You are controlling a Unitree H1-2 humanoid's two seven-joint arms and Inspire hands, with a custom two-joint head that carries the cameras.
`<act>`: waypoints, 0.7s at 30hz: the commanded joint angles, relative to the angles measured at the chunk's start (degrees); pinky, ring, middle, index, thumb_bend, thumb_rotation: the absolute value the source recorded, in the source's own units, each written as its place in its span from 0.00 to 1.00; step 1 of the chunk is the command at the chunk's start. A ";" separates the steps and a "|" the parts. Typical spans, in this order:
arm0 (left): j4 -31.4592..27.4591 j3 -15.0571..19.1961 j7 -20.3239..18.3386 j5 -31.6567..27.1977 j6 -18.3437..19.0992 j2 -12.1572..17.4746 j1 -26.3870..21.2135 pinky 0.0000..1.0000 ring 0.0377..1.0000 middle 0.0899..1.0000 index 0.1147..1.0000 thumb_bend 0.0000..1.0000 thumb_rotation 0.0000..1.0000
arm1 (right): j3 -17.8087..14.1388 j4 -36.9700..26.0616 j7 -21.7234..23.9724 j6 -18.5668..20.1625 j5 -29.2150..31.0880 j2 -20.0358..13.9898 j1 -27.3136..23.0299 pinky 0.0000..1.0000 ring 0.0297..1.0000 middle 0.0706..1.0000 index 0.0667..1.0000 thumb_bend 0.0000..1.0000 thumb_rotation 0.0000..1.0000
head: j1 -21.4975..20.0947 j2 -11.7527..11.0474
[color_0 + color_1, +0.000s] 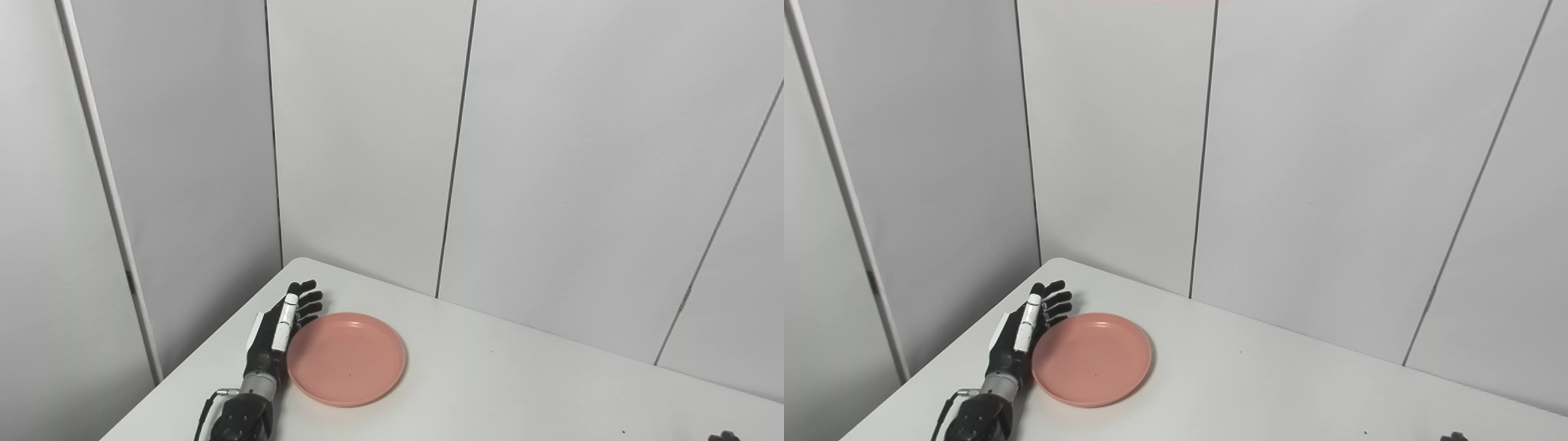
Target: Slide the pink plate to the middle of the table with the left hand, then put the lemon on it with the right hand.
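Note:
A pink plate (346, 358) lies flat on the white table (520, 380), toward its left side, with nothing on it. My left hand (282, 324) rests on edge against the plate's left rim, fingers straight and spread, holding nothing. The same left hand (1026, 327) and plate (1092, 358) show in the right eye view. Only a dark tip of my right hand (724, 437) peeks over the bottom edge at the far right, so its state is hidden. No lemon is in view.
Grey wall panels (367, 153) close off the table's back and left sides, meeting at the corner behind my left hand. The table's rounded far-left corner (300, 262) is just past the fingertips. Bare tabletop stretches right of the plate.

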 commanded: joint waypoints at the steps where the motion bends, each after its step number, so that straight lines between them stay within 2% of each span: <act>1: -0.42 -0.80 -0.77 -0.36 -0.31 -0.75 -0.17 0.78 0.80 0.79 0.77 0.64 1.00 | -0.34 -0.53 0.04 0.32 0.59 -0.19 0.24 1.00 1.00 1.00 1.00 0.68 0.99 | -0.04 0.06; 9: -1.52 -3.20 -1.55 0.83 0.26 -0.90 0.44 0.80 0.81 0.79 0.77 0.60 1.00 | -0.24 -0.92 -0.38 0.58 0.16 0.00 0.54 1.00 1.00 1.00 1.00 0.68 0.98 | -0.38 0.11; 14: -2.82 -5.13 -1.54 2.36 1.18 -1.48 0.73 0.80 0.81 0.80 0.77 0.63 1.00 | -0.05 -1.50 -0.35 0.71 -0.05 0.07 0.90 1.00 1.00 1.00 1.00 0.69 0.98 | -1.95 1.03; 21: -4.09 -7.92 -0.90 5.24 2.40 -2.54 0.49 0.82 0.83 0.82 0.80 0.62 1.00 | 0.00 -2.09 -0.11 0.62 0.24 -0.05 1.27 1.00 1.00 1.00 1.00 0.68 0.98 | -3.74 2.45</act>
